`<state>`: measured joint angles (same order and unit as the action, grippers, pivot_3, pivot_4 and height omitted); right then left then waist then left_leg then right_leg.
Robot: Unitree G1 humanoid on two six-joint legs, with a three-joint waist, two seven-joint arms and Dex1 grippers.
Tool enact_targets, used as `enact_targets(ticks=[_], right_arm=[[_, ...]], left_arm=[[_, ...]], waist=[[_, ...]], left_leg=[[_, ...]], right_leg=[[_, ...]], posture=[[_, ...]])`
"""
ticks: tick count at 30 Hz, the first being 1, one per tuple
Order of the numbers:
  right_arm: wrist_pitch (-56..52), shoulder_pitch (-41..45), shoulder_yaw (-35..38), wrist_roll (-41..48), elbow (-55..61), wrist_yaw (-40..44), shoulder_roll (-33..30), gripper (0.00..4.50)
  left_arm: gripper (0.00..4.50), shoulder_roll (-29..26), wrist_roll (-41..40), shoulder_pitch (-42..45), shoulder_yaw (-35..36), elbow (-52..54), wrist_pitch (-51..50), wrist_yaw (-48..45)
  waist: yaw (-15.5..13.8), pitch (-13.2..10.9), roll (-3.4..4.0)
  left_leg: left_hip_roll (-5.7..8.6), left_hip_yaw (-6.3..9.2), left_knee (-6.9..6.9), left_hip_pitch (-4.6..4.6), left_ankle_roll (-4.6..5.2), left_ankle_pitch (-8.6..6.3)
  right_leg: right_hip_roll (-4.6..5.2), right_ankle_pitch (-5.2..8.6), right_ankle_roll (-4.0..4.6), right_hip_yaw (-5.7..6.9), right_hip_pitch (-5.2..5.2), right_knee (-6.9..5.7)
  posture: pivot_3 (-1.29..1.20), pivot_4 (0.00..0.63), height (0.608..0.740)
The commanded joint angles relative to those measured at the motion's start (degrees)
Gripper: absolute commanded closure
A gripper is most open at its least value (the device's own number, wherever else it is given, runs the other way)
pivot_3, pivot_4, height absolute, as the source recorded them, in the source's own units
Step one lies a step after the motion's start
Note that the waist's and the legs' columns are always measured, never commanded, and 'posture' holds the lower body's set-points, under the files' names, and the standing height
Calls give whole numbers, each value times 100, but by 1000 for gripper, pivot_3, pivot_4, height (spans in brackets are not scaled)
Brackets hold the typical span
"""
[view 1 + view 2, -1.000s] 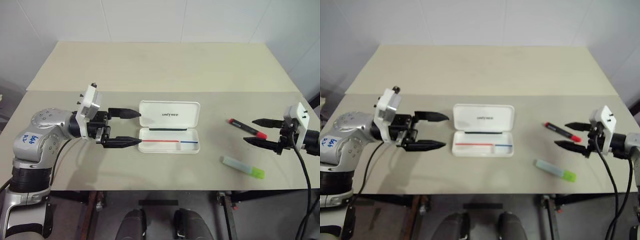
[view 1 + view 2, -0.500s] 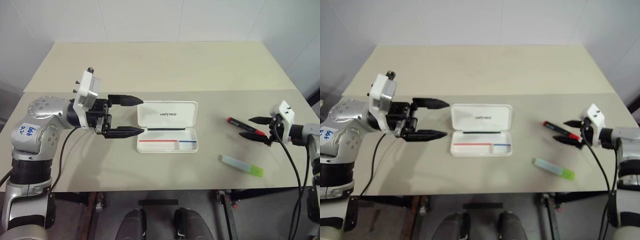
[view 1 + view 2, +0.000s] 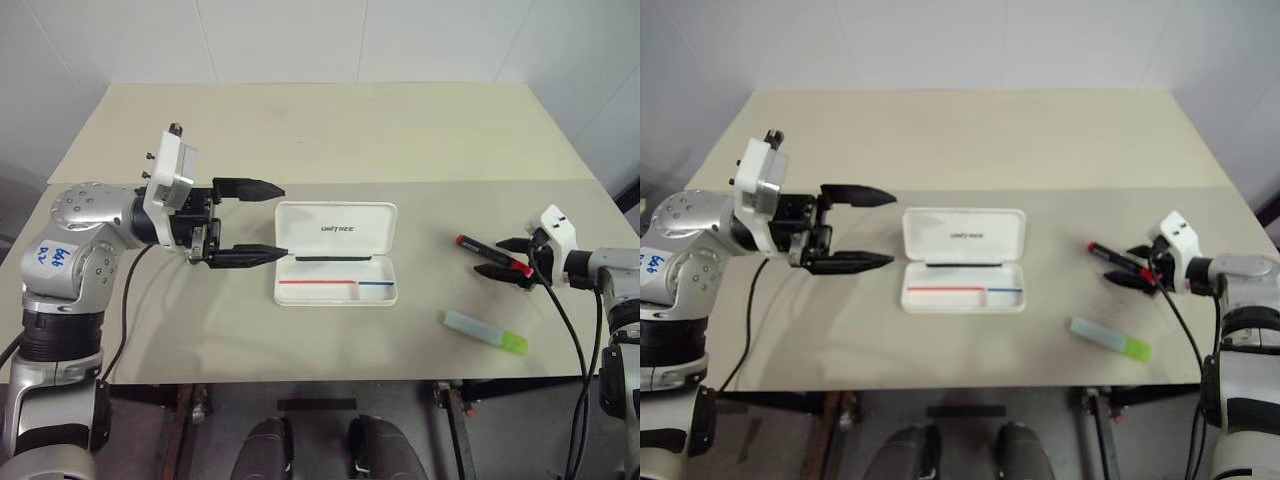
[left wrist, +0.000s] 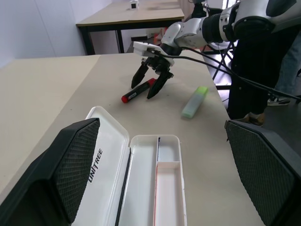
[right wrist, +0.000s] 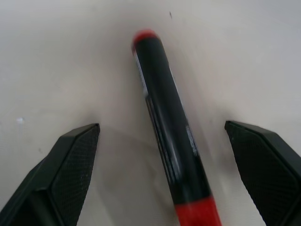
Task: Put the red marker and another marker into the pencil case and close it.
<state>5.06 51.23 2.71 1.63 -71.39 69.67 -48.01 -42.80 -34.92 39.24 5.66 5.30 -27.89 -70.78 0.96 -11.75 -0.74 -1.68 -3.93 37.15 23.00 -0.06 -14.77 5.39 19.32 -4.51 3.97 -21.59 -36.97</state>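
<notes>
Nearest you, front-right on the table (image 3: 330, 130): another marker (image 3: 485, 332), mint body w/ lime cap, lying flat, untouched. Just beyond it, your right gripper (image 3: 502, 258) straddles the red marker (image 3: 492, 256), jaws apart, one finger each side of the barrel, not clamped; marker flat on the tabletop. Centre: the pencil case (image 3: 337, 252) lies open, lid folded back away from you, tray w/ red & blue stripes facing up. At its left end, your left gripper (image 3: 283, 220) hangs above the surface, jaws wide apart, holding nothing.
</notes>
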Motion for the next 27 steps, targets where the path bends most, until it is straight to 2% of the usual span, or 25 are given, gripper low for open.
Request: enact_targets(ticks=[1,3,12,19,27], right_arm=[[-53,-26,21,-128,-142,-29,-201,184],[-120,-67,5,-146,-154,81,-200,615],[-18,2,67,-45,49,600,35,3851],[190,92,81,16,343,782,203,3876],[-182,95,61,324,1449,1591,195,3876]], left_arm=[[14,-71,35,26,96,0,144,10],[7,-73,75,41,74,-38,210,-15],[7,-85,261,140,-12,-220,485,-145],[7,56,420,147,-139,-407,780,-176],[7,122,563,-35,-119,-695,1032,-118]], waist=[[-7,0,0],[-24,0,0],[33,0,0],[96,0,0],[69,-2,3]], left_leg=[[0,0,1,0,0,0],[2,0,2,0,0,0],[-3,0,0,0,-1,0],[-7,-12,-1,-12,-5,2],[-5,-26,-1,-25,-5,2]], right_leg=[[0,0,0,0,0,0],[1,0,-1,0,0,-1],[-5,0,-1,0,0,0],[-8,-1,-1,-13,0,-11],[-4,-1,-1,-30,0,-22]], posture=[[0,150,740],[0,150,740],[0,150,740],[0,150,740],[0,150,740]])
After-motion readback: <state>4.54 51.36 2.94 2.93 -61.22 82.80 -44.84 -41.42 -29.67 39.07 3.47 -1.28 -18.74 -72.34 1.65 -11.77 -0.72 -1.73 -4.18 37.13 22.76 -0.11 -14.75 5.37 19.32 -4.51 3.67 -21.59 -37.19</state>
